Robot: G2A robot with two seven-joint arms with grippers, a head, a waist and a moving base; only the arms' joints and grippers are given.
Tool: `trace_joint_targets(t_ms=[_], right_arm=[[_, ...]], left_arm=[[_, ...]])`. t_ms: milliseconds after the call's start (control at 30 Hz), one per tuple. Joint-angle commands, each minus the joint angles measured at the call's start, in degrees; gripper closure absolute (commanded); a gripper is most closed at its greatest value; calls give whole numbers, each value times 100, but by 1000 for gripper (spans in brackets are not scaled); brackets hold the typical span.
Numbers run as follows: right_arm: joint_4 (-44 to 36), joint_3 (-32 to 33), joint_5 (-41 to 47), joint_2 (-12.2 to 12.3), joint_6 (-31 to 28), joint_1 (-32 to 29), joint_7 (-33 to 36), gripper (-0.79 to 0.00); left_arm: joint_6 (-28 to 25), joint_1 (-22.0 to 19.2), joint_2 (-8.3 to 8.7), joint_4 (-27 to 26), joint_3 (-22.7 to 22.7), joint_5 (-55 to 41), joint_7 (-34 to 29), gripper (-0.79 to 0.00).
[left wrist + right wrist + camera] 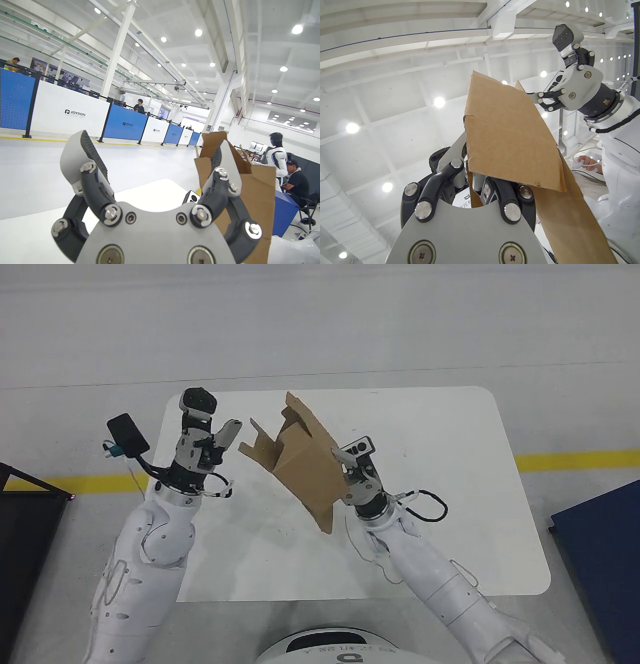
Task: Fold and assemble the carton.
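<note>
The brown carton is held tilted up off the white table, partly unfolded, with loose flaps at its far end. My right gripper is shut on the carton's panel near the lower edge; in the right wrist view its fingers pinch the cardboard. My left gripper stands open beside the carton's far flap. In the left wrist view one finger is in front of the carton flap, and the other finger is in free air. The left gripper also appears beyond the carton in the right wrist view.
The table has rounded corners and bare surface to the right and front of the carton. A black frame stands off the table's left side, a blue panel off its right. A yellow floor line runs beneath the table.
</note>
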Motion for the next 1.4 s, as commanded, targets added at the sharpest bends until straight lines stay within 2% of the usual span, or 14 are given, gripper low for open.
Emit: trace_joint_targets(t_ms=[0, 267, 833, 1067, 1367], right_arm=[[-27, 44, -27, -2, 14, -36, -4, 0], [-94, 133, -69, -39, 129, -131, 13, 0], [17, 94, -185, -186, 313, -22, 135, 0], [57, 188, -236, -216, 301, -49, 133, 0], [143, 298, -964, -201, 207, -17, -50, 0]], left_arm=[[-4, -39, -5, 12, 50, 184, -22, -785], [-99, -203, -19, 235, 217, 860, -48, -785], [-141, -316, -32, 512, 267, 1254, 36, -785], [-122, -252, -28, 358, 16, 714, 63, -785], [-209, -214, -7, 88, -98, 963, -105, -785]])
